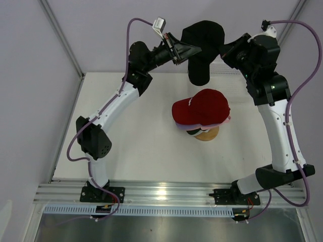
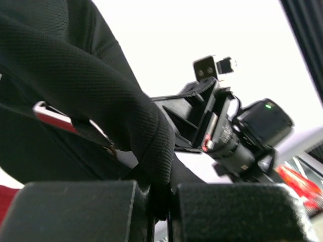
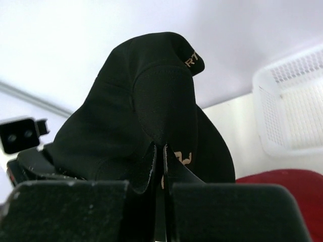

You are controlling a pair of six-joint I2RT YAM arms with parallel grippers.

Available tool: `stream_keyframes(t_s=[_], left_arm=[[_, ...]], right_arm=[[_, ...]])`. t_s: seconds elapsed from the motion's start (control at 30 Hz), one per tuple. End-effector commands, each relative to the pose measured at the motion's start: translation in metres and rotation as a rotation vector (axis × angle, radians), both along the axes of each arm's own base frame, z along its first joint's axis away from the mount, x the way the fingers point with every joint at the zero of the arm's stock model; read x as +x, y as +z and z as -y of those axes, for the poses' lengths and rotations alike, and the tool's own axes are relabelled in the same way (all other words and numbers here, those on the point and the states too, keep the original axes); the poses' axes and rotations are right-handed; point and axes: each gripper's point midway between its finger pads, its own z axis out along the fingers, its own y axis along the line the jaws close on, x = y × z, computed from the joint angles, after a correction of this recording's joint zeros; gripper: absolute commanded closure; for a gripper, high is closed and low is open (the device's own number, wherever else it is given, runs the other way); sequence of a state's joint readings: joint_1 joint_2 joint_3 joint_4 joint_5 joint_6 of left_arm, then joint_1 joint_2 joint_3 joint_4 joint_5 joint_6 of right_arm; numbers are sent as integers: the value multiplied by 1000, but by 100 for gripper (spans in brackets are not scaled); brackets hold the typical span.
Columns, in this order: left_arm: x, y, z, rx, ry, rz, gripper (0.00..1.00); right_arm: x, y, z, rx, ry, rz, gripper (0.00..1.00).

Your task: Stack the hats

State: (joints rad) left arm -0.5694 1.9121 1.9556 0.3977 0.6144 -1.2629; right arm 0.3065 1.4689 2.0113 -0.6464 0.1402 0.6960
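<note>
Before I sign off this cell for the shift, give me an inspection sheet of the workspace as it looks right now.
Surface: white table, no spills or marks seen.
Job's things: red cap tops the stack on the wooden stand; lower caps show pink, lavender and green edges; black cap held in the air beyond the stack.
Clutter: white mesh basket at the far edge.
Grippers: left gripper and right gripper both shut on the black cap's fabric.
Cables: purple cables loop along each arm, away from the stack.
Surroundings: pale enclosure walls; metal rail at the near edge.
</note>
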Motion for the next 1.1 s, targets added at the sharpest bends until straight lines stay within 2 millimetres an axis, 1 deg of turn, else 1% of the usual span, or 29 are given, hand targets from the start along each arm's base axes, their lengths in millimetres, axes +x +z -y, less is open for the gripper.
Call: stream_keyframes(t_s=[0.0,0.03,0.07,0.1,0.13,0.17,0.2,0.23,0.27,0.3,0.33,0.4,0.43,0.47,0.53,0.57,0.6,0.63,0.67,0.7,0.73,0.77,0.83,0.87,0.9,0.97,1.0,1.03,1.07], left_arm=[[-36,47,-19,-61,-124,12,99],[-36,46,-24,-50,-116,2,99],[-30,34,-25,-17,-108,-44,99],[-33,36,-34,-1,-100,-40,99],[-31,29,-37,17,-94,-65,99],[-28,16,-36,42,-94,-108,99],[-29,15,-38,48,-94,-120,99],[-33,12,-38,60,-118,-124,99],[-37,11,-37,69,-140,-125,99],[-41,8,-35,79,-166,-142,99],[-50,6,-33,98,-219,-137,99],[-63,5,-32,129,-268,-110,99],[-70,8,-32,140,-287,-82,99],[-80,12,-36,154,-311,-48,99],[-88,10,-38,184,-331,1,99],[-100,27,-43,185,-347,66,99],[-101,26,-43,205,-347,111,99],[-100,18,-43,240,-360,59,99],[-105,27,-45,247,-380,93,99],[-105,22,-45,260,-389,92,99],[-104,19,-46,265,-393,83,99],[-106,20,-48,266,-393,85,99],[-111,23,-52,277,-402,113,99],[-113,20,-53,289,-409,100,99],[-115,20,-54,293,-410,128,99],[-125,20,-58,300,-448,159,99],[-129,19,-60,303,-465,183,99],[-136,14,-63,311,-508,192,99],[-140,13,-65,312,-526,215,99]], right_arm=[[-29,38,2,-87,61,119,100],[-33,41,2,-58,62,118,100],[-38,37,1,-50,71,101,100],[-49,41,-1,-29,98,108,100],[-55,39,-2,-24,108,100,100],[-60,33,-3,-30,123,81,100],[-64,21,-7,-42,153,55,100],[-77,21,-8,-50,181,61,100],[-82,13,-7,-85,192,53,100],[-82,-6,-7,-120,207,17,96],[-93,-9,-2,-148,210,24,78],[-100,-17,5,-251,218,37,61],[-105,-19,9,-283,212,44,39],[-107,-19,14,-314,202,52,28],[-107,-12,28,-385,146,84,14],[-109,0,34,-398,120,129,1],[-110,6,39,-443,107,161,1],[-110,12,41,-465,101,191,1],[-111,24,41,-483,107,251,0],[-110,28,41,-506,109,283,1],[-109,31,38,-560,135,324,1],[-109,37,29,-583,189,383,1],[-97,38,28,-668,216,415,0],[-98,43,22,-687,255,443,1],[-85,37,22,-711,277,426,1],[-77,31,14,-731,352,427,0],[-74,35,12,-731,367,438,0],[-64,29,10,-731,386,424,0],[-64,32,6,-727,408,447,0]])
